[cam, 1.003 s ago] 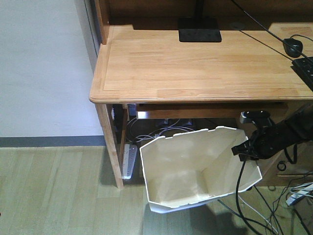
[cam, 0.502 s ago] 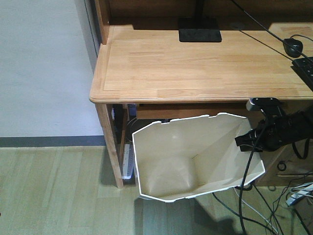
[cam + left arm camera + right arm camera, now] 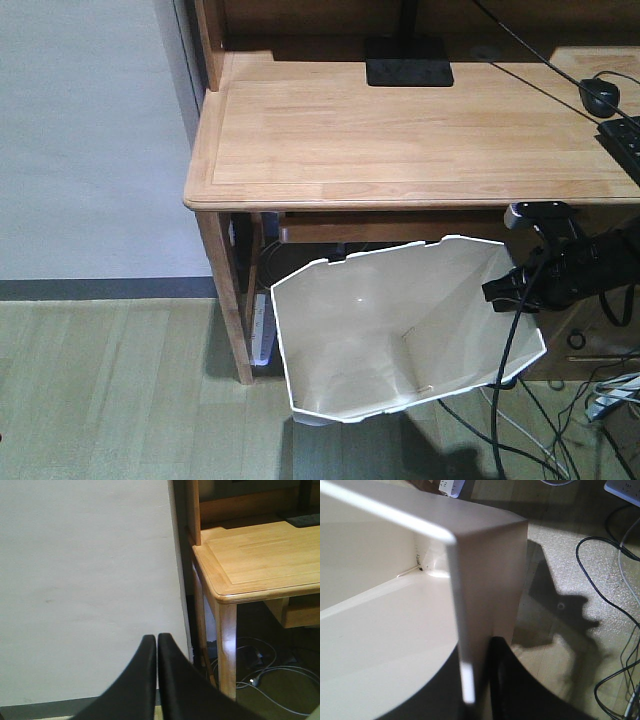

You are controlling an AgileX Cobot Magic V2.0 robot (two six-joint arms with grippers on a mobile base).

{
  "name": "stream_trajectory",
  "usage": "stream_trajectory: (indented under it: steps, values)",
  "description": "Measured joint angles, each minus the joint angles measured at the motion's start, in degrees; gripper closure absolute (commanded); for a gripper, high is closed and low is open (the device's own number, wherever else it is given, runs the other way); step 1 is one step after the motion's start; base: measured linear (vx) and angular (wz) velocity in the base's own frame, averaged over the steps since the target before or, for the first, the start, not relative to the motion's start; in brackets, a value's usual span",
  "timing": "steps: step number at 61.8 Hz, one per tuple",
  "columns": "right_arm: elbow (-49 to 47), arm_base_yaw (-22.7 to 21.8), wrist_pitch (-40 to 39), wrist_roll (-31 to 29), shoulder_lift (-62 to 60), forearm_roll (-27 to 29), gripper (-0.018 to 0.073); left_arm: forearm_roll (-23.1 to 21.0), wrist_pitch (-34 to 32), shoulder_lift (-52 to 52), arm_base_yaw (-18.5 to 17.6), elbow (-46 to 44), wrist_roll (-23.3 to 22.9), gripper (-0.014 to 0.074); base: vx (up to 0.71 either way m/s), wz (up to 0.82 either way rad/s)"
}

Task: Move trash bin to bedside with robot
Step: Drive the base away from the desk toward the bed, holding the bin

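Observation:
The trash bin (image 3: 380,320), white with faceted sides and a cream inside, hangs tilted in front of the desk, its mouth facing up and toward me. My right gripper (image 3: 503,292) is shut on the bin's right rim. In the right wrist view the bin wall (image 3: 490,565) runs between the jaws of the right gripper (image 3: 477,680), one finger (image 3: 432,695) inside and the other outside. My left gripper (image 3: 153,639) is shut on nothing, held off in front of a white wall. The bedside is out of view.
A light wooden desk (image 3: 400,130) stands just behind the bin, its front leg (image 3: 228,300) to the bin's left. A power strip (image 3: 262,325) lies under it. Loose cables (image 3: 560,430) cover the floor at the right. A wall (image 3: 85,580) stands left of the desk.
The bin has risen toward the desk edge with my right gripper on its rim; in the last half second it only tipped slightly. The left gripper shows no change.

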Motion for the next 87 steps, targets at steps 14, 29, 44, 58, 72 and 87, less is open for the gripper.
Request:
stream_trajectory:
  steps: [14, 29, 44, 58, 72, 87]
  values:
    - [0.0, 0.0, 0.0, 0.0, 0.0, 0.1, 0.0566, 0.0, 0.0, 0.0, 0.0, 0.0, 0.0, 0.0602, -0.01, 0.04]
    - [0.0, 0.0, -0.1, 0.0, 0.0, 0.1, 0.0566, 0.0, 0.0, 0.0, 0.0, 0.0, 0.0, 0.0602, -0.03, 0.13]
    - [0.0, 0.0, -0.1, 0.0, 0.0, 0.1, 0.0566, 0.0, 0.0, 0.0, 0.0, 0.0, 0.0, 0.0602, -0.04, 0.25]
    - [0.0, 0.0, -0.5, 0.0, 0.0, 0.1, 0.0566, 0.0, 0.0, 0.0, 0.0, 0.0, 0.0, 0.0602, -0.03, 0.44]
    - [0.0, 0.0, -0.8, 0.0, 0.0, 0.2, 0.0566, 0.0, 0.0, 0.0, 0.0, 0.0, 0.0, 0.0602, -0.03, 0.62]
    - [0.0, 0.0, 0.0, 0.0, 0.0, 0.4, 0.0566, 0.0, 0.0, 0.0, 0.0, 0.0, 0.0, 0.0602, 0.00, 0.60]
